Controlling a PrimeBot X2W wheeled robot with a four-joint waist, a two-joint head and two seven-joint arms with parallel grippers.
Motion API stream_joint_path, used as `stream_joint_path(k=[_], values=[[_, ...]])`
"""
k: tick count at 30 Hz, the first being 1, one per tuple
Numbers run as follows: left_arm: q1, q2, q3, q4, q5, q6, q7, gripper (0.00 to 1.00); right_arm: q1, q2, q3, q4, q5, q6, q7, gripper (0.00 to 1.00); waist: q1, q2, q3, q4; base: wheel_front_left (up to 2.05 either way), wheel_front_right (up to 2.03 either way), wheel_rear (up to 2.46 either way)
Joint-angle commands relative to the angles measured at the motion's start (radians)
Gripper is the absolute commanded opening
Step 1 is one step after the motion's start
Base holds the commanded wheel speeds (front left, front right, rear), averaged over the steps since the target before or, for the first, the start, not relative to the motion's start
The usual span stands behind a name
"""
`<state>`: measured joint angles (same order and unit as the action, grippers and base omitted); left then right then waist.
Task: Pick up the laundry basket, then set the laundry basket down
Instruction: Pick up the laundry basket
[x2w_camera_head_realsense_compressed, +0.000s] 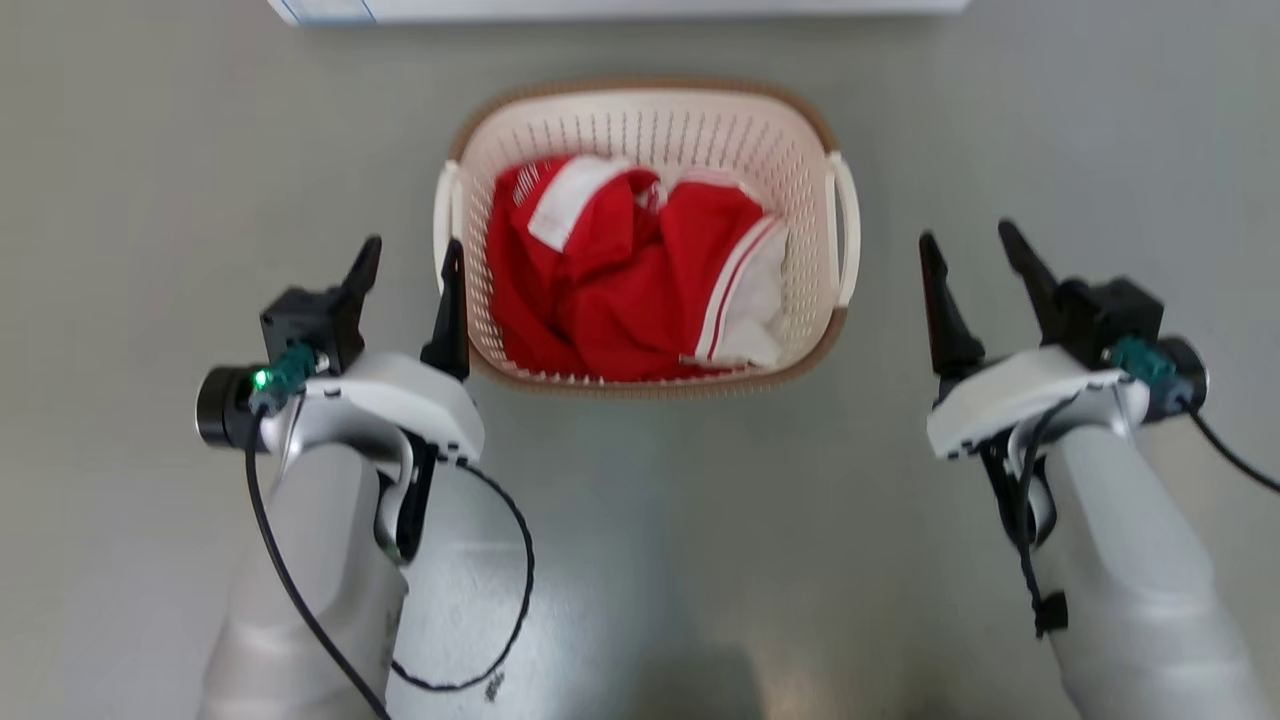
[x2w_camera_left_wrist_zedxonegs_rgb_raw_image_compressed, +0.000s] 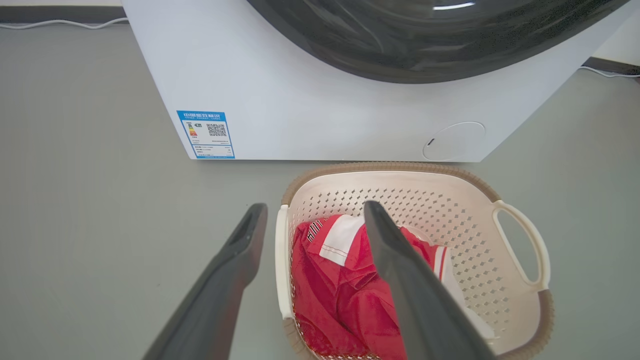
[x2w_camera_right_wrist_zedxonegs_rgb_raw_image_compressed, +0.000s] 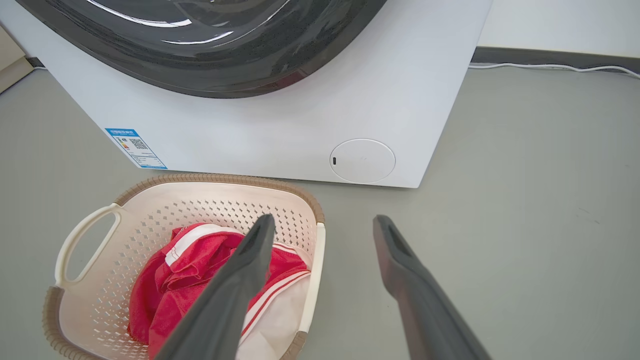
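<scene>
The laundry basket (x2w_camera_head_realsense_compressed: 650, 125) stands on the grey floor, cream-white and perforated with a brown rim, holding a red and white garment (x2w_camera_head_realsense_compressed: 620, 290). My left gripper (x2w_camera_head_realsense_compressed: 412, 250) is open by the basket's left handle (x2w_camera_head_realsense_compressed: 445, 225); in the left wrist view its fingers (x2w_camera_left_wrist_zedxonegs_rgb_raw_image_compressed: 235, 265) straddle that side of the basket (x2w_camera_left_wrist_zedxonegs_rgb_raw_image_compressed: 425, 200). My right gripper (x2w_camera_head_realsense_compressed: 968, 235) is open, a short way right of the right handle (x2w_camera_head_realsense_compressed: 845, 240). In the right wrist view one finger (x2w_camera_right_wrist_zedxonegs_rgb_raw_image_compressed: 240, 280) lies over the basket (x2w_camera_right_wrist_zedxonegs_rgb_raw_image_compressed: 200, 200), the other over bare floor. Neither gripper holds anything.
A white washing machine (x2w_camera_left_wrist_zedxonegs_rgb_raw_image_compressed: 310, 110) with a dark round door and a blue label (x2w_camera_left_wrist_zedxonegs_rgb_raw_image_compressed: 205, 134) stands just behind the basket. White cables (x2w_camera_right_wrist_zedxonegs_rgb_raw_image_compressed: 550, 67) run along the wall's foot. Grey floor (x2w_camera_head_realsense_compressed: 640, 520) spreads on both sides and in front.
</scene>
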<state>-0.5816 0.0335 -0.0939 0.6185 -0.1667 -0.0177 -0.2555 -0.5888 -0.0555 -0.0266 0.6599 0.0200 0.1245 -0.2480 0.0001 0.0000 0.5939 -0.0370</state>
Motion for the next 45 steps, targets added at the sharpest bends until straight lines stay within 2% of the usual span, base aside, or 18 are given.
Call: stream_joint_path(k=[1, 10, 20, 36, 45], values=[[-0.025, 0.017, 0.030, -0.008, 0.003, 0.000, -0.006, 1.00, -0.020, 0.005, 0.026, -0.006, 0.004, 0.006, -0.014, 1.00, 0.0000, 0.0000, 0.065, -0.012, 0.00, 0.00, 0.00], [-0.131, 0.017, 0.057, 0.042, 0.039, -0.004, -0.006, 1.00, -0.112, 0.005, 0.034, 0.021, 0.018, 0.006, -0.014, 1.00, 0.0000, 0.0000, 0.200, -0.026, 0.00, 0.00, 0.00], [-0.204, 0.017, 0.079, 0.061, 0.084, 0.003, -0.006, 1.00, -0.169, 0.005, 0.045, 0.039, 0.046, 0.006, -0.014, 1.00, 0.0000, 0.0000, 0.301, -0.024, 0.00, 0.00, 0.00], [-0.248, 0.017, 0.084, 0.085, 0.092, 0.013, -0.006, 1.00, -0.209, 0.005, 0.061, 0.066, 0.030, 0.006, -0.014, 1.00, 0.0000, 0.0000, 0.367, -0.006, 0.00, 0.00, 0.00], [-0.281, 0.017, 0.038, 0.098, 0.065, 0.019, -0.006, 1.00, -0.242, 0.005, 0.063, 0.088, 0.020, 0.006, -0.014, 1.00, 0.0000, 0.0000, 0.405, 0.015, 0.00, 0.00, 0.00]])
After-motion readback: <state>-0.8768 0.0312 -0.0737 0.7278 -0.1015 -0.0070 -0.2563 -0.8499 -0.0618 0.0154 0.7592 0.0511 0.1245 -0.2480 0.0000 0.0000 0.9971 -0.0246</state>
